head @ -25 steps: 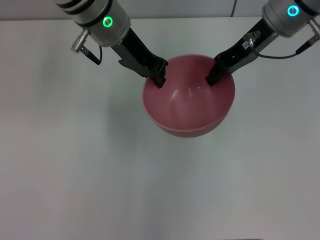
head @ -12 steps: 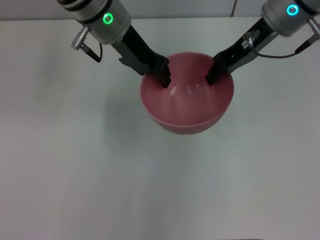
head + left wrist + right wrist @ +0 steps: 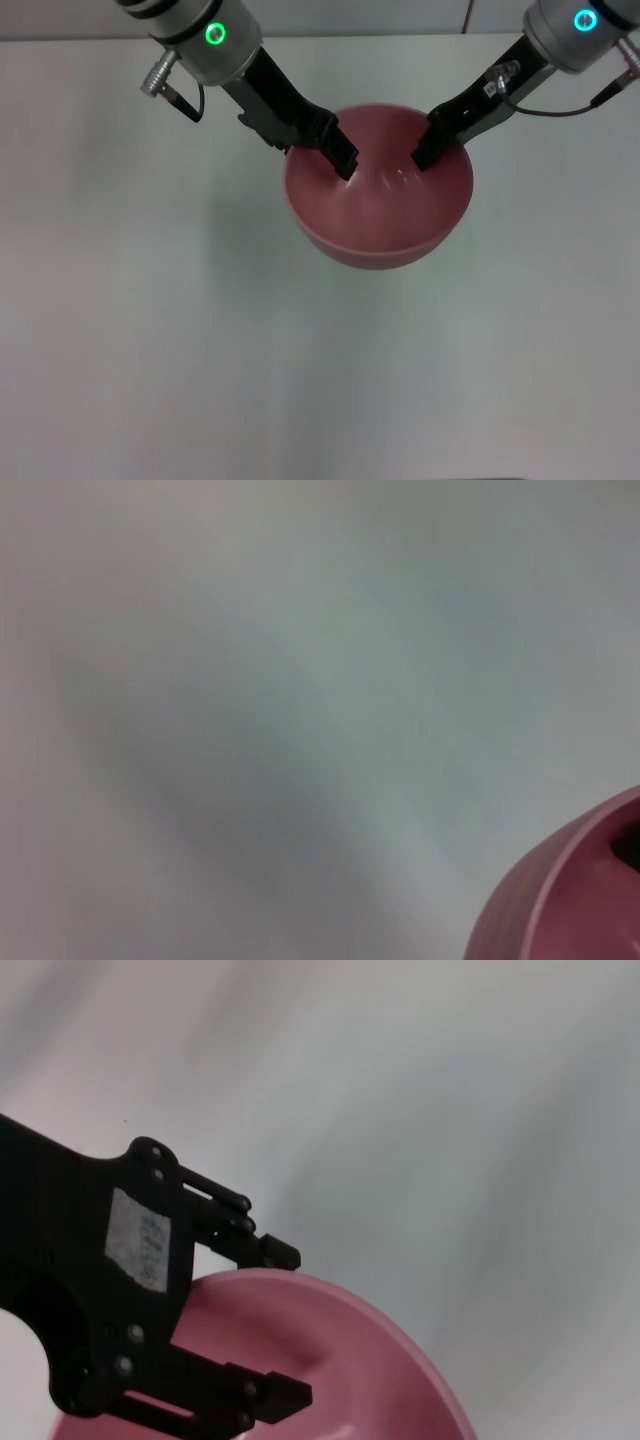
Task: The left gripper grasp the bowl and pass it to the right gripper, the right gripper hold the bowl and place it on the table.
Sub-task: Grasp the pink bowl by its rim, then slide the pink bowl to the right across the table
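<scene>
The pink bowl hangs in the air above the white table. My left gripper is opening at its left rim, with one black finger showing inside the bowl. My right gripper is at the right rim and shut. In the right wrist view the left gripper straddles the rim of the bowl, one finger outside and the other over the inside, with a wide gap between them. The left wrist view catches only an edge of the bowl over the table.
The bowl's shadow lies on the table to its left. A wall line runs along the table's far edge.
The left gripper has opened wider, and the bowl has stayed about where it was. The right gripper has stayed in place.
</scene>
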`<state>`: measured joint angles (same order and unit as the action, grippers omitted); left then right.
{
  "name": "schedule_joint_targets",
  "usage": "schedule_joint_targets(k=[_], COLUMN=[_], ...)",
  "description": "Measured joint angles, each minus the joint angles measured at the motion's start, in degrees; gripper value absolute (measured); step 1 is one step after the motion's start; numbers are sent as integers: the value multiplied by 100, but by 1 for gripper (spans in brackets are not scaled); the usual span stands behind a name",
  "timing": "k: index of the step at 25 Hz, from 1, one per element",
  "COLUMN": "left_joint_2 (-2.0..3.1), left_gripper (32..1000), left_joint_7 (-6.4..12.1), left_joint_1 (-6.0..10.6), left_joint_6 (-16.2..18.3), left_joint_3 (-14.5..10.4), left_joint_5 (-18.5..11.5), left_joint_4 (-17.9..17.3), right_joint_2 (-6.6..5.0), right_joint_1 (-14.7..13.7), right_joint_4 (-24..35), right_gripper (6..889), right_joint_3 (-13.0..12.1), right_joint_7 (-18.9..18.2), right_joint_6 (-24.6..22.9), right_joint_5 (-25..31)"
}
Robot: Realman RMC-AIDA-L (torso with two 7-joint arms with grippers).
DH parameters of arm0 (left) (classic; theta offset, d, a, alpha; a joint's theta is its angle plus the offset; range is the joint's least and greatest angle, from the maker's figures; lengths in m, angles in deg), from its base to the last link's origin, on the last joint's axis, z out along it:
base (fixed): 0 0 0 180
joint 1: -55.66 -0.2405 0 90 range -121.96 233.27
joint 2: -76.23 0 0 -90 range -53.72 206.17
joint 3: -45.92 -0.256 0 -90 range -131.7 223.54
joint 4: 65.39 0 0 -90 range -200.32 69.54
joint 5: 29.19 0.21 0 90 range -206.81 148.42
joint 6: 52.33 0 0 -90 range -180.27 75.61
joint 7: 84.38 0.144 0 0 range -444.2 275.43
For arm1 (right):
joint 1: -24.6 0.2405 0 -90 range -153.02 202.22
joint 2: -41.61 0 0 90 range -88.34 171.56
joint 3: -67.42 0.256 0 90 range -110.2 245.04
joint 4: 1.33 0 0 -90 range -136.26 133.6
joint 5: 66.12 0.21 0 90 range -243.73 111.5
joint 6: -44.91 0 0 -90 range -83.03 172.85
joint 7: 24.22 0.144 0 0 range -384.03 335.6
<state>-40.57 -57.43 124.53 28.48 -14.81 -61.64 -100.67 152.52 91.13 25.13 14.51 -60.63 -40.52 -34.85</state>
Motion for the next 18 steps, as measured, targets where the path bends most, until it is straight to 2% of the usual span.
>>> schedule_joint_targets(k=[2, 5, 10, 18], left_joint_2=[0, 0, 1, 5], left_gripper=[550, 766, 863, 858], left_joint_7=[-3, -5, -12, -59], left_joint_1=[-1, -1, -23, -54], left_joint_6=[9, 18, 86, 93], left_joint_3=[0, -1, 0, 0], left_joint_5=[1, 2, 2, 2], left_joint_4=[-12, -15, -119, -173], right_joint_2=[0, 0, 0, 0], right_joint_1=[0, 0, 0, 0], right_joint_4=[0, 0, 0, 0], right_gripper=[78, 77, 74, 64], right_joint_3=[0, 0, 0, 0], right_joint_7=[-1, -8, -13, -15], right_joint_6=[0, 0, 0, 0], right_joint_5=[-1, -2, -10, -16])
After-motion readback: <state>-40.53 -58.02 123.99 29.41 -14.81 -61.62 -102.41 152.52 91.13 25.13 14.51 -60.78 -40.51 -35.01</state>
